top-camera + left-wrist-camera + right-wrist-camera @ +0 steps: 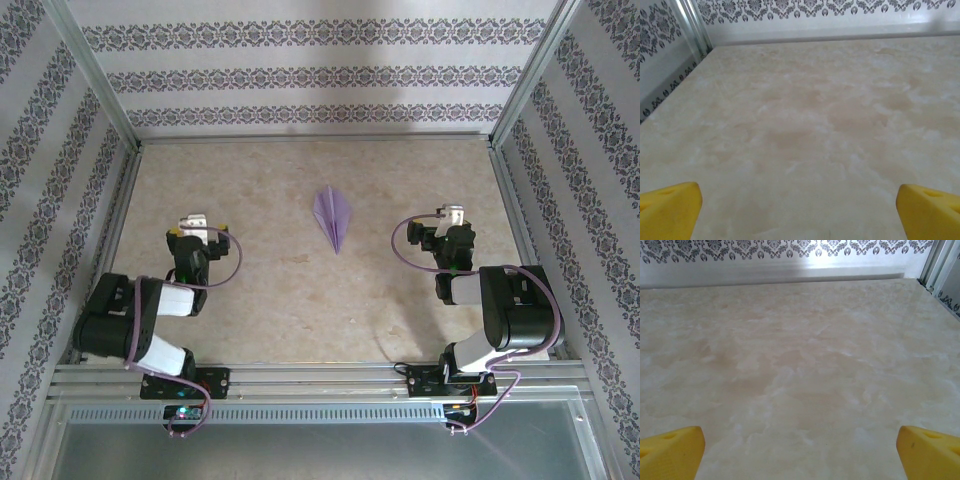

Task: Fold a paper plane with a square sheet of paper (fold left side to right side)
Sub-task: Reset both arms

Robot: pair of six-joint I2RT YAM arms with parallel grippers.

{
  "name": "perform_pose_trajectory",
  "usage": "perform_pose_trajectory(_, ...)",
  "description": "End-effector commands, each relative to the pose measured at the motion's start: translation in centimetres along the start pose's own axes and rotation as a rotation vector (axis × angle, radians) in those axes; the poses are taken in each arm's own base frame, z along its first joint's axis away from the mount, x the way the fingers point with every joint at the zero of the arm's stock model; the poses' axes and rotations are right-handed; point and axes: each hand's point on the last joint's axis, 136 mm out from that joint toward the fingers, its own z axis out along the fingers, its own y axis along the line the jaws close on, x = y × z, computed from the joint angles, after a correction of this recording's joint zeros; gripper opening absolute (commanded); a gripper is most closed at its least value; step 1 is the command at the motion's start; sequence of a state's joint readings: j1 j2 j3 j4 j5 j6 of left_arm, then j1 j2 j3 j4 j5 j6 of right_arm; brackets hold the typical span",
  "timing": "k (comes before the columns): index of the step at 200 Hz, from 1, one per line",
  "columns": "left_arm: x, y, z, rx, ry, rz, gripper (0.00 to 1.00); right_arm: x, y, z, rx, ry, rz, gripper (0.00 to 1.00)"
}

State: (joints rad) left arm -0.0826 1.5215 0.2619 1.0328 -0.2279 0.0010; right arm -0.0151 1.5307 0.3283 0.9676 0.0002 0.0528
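The square sheet of paper lies folded into a lavender paper plane (333, 216), a narrow dart with its tip pointing toward the near edge, flat on the middle of the table. My left gripper (192, 222) is moving above the table, well to its left, and my right gripper (450, 214) is well to its right, both apart from it. In the left wrist view the left gripper (799, 212) stands open, its yellow fingertips (667, 210) wide apart over bare tabletop. The right gripper (800, 452) is open the same way, with yellow fingertips (930, 452) at the frame's corners and nothing between them.
The beige marbled table (250, 300) is fenced by patterned walls with aluminium posts (95, 75) at the back corners. A metal rail (320, 380) carrying both arm bases runs along the near edge.
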Motion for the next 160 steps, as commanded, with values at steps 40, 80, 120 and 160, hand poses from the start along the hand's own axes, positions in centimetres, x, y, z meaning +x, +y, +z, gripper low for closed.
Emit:
perform_pose_trajectory(40, -1.4, -0.4, -1.2, 0.063, -0.169, -0.024, 1.00, -0.5, 0.3, 0.2, 0.000, -0.012, -0.002, 0.98)
perform_pose_trajectory(80, -1.5, -0.5, -0.4, 0.053, -0.148, -0.018, 1.00, -0.5, 0.3, 0.1, 0.001, -0.012, -0.003, 0.98)
perform_pose_trajectory(120, -0.8, 0.1, 2.7, 0.043, 0.027, -0.047, 1.00, -1.7, 0.3, 0.5, 0.000, -0.040, -0.002, 0.98)
perform_pose_trajectory(160, -0.9, 0.2, 2.6, 0.045, 0.015, -0.051, 1.00, -1.7, 0.4, 0.5, -0.001, -0.040, -0.004, 0.98)
